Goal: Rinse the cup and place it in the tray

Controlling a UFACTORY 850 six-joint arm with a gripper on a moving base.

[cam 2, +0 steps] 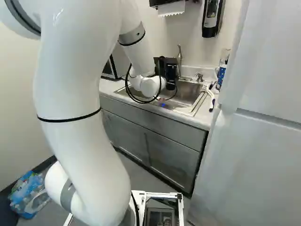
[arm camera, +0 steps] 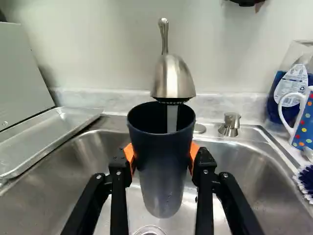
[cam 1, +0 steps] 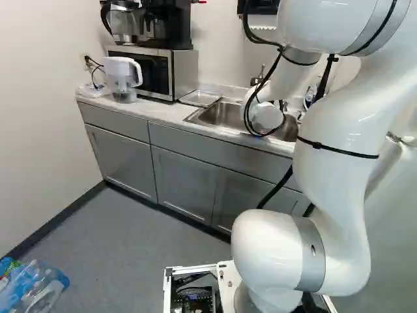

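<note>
Rinsing the cup (arm camera: 159, 171) seems to be the job now; the tool (arm camera: 162, 155) grips it upright, an orange pad (arm camera: 129, 152) on each side, just under the tap (arm camera: 173, 78); water (arm camera: 172, 119) runs from the tap into it; to do it well, let some water gather, lower it clear of the tap, then tip it gently over the sink (arm camera: 244, 169); the tray (arm camera: 44, 134) lies to one side of the tap.

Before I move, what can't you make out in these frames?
- Inside the cup, floor and water level: wrist view, hidden by its near wall.
- Same cup: left base view, hidden behind the arm.
- Drain: wrist view, cut off by the edge.
- Brush: wrist view, partly cut off by the edge.
</note>
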